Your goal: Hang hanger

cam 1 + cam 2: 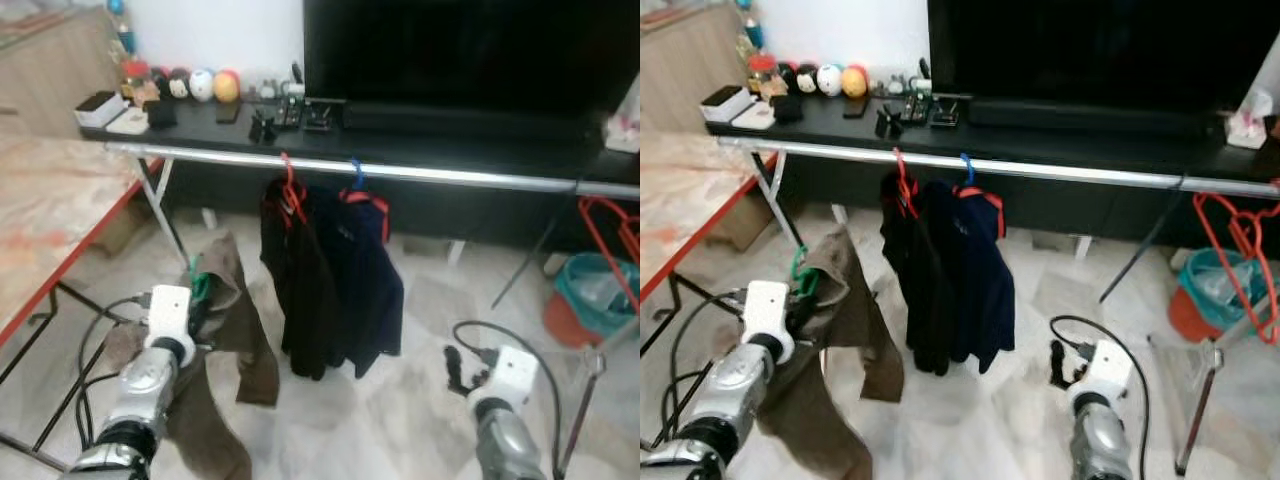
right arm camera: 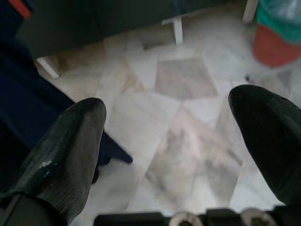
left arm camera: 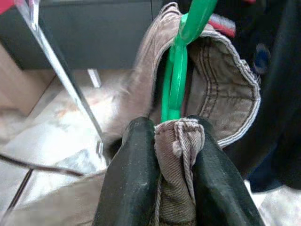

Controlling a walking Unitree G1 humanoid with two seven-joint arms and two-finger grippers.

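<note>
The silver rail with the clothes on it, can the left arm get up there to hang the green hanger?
Probably yes. The left pincer is shut on the brown trousers with the green hanger in them. The silver rail looks bare left of the black jacket, though it sits well above the pincer.

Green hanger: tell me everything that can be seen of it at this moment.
The green hanger looks like glossy plastic. A narrow looped section shows, rising out of the waistband of the brown corduroy trousers, which are draped over it and hide the rest. The left gripper is shut on a fold of the trousers just below it. It is held low, below the rail near its left end, not yet hooked on.
</note>
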